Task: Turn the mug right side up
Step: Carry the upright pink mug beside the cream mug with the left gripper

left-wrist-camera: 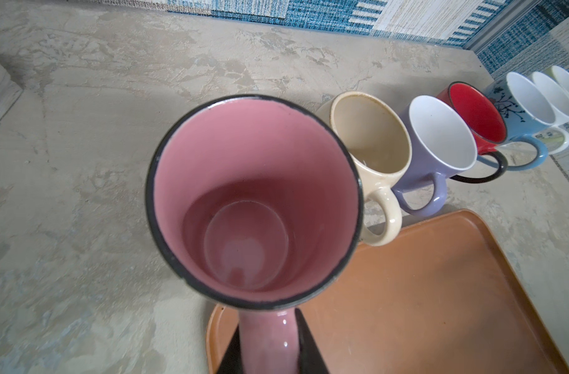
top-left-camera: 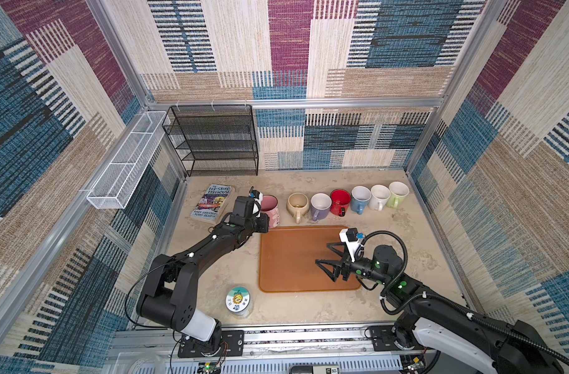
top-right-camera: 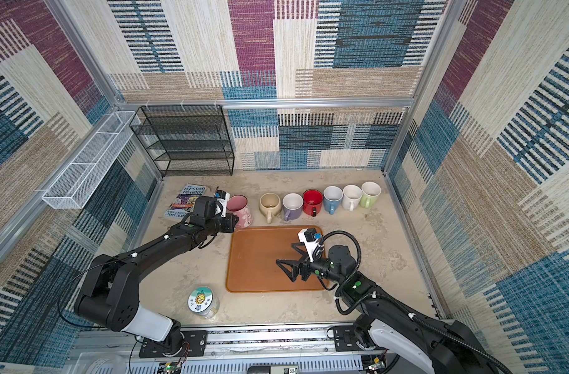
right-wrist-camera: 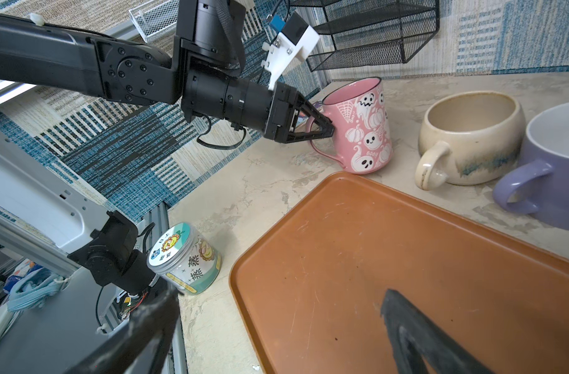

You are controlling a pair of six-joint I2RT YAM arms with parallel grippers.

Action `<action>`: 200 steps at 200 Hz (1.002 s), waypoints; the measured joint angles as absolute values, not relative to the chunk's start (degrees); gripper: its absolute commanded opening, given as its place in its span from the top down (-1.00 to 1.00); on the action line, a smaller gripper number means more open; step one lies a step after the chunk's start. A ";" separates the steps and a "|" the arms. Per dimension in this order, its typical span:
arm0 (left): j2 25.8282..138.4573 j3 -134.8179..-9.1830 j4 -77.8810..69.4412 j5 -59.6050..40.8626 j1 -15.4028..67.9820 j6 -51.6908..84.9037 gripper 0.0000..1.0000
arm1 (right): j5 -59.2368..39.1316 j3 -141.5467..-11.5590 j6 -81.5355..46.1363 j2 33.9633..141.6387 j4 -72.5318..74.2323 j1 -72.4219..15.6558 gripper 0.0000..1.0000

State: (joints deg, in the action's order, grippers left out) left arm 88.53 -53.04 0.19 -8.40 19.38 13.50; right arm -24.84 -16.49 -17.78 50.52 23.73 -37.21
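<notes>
Pink mug sits mouth-up just past the far left corner of the tray, with its long axis near vertical and a slight lean. Cannot tell if the base is fully seated. Left gripper is pinched narrow on the handle, which points to the near left. Right gripper is spread wide and empty over the tray's right half, well apart from the mug, so the left arm is nearer. Judgement: next is let go and back straight off. Beige mug stands just beside it along the tray's far edge, the tightest clearance. Book lies off the tray's far left. Jar is near the tray's near left corner, out of the way.
</notes>
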 measured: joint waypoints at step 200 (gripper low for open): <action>96.51 -55.57 -7.03 -8.34 19.27 12.05 1.00 | -23.38 -16.49 -17.74 51.51 24.03 -37.21 -1.00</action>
State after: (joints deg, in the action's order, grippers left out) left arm 96.51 -55.57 -7.03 -8.34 19.27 12.05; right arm -23.38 -16.49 -17.74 51.51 24.03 -37.21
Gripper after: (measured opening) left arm 0.214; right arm 0.999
